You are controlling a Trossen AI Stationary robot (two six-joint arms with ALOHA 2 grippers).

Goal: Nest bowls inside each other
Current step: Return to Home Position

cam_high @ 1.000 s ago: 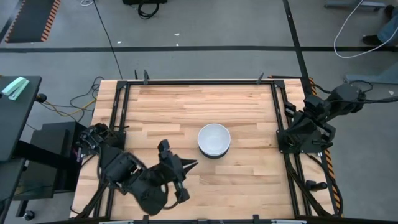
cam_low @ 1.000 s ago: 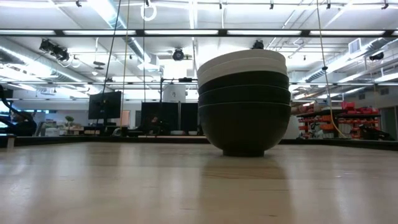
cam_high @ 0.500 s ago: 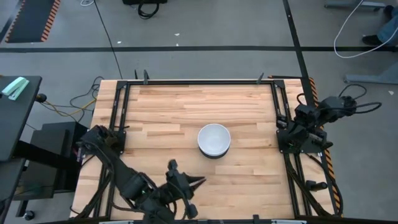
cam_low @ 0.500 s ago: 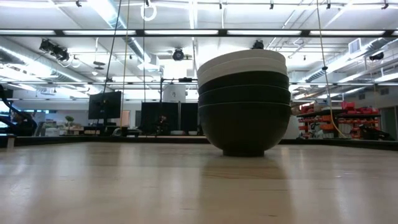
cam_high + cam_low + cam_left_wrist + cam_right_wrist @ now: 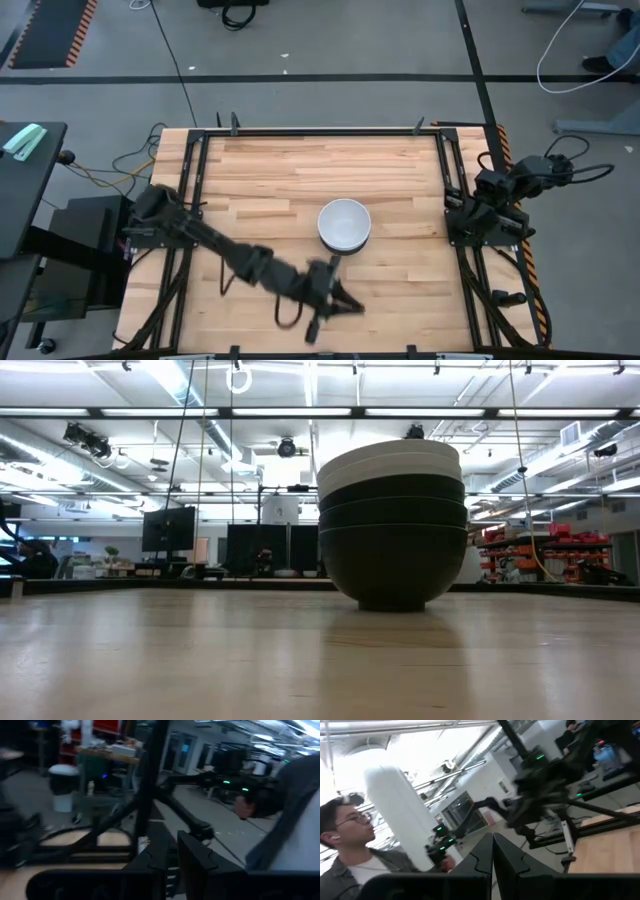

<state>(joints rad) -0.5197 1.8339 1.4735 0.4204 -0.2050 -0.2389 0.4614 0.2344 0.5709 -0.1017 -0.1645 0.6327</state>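
The bowls stand nested in one stack at the middle of the table, a white one on top. In the low view the stack shows white bowls above black ones, and the lowest black bowl's foot rests on the wood. My left gripper is shut and blurred. It hovers over the near part of the table, just in front of the stack, at the end of an outstretched arm. My right arm sits folded at the table's right edge, and its gripper is shut. Neither gripper shows in the low view.
Black frame rails run along the table's left, right and far edges. A person stands in the room beyond the table. Bare wood lies around the stack on all sides.
My left arm has swung from the near left corner toward the right along the near edge and stretched out. Its gripper now hangs in front of the stack. My right arm has stayed folded at the right edge. The stack has not moved.
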